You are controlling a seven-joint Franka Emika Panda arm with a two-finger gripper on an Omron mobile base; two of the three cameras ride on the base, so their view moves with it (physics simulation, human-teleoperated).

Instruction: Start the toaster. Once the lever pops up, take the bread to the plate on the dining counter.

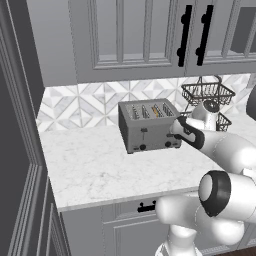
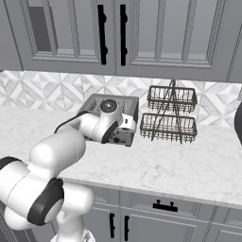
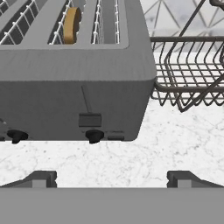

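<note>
The toaster (image 1: 149,125) stands on the marble worktop (image 1: 100,167) toward its back edge, close to the tiled backsplash (image 1: 85,102), front panel facing the open counter. The bread (image 3: 72,24) sits upright in one of the slots, its golden top edge showing between the wire guides – in the hand view it is the slot second from the right. On the toaster's front the slider lever (image 3: 90,120) sits low, just above a small dark knob (image 3: 94,135). The gripper (image 3: 112,178) hangs in front of the toaster's right front corner, fingers spread as wide as they go and holding nothing. A two-tier wire basket rack (image 2: 170,113) stands just beside the toaster's right side
</note>
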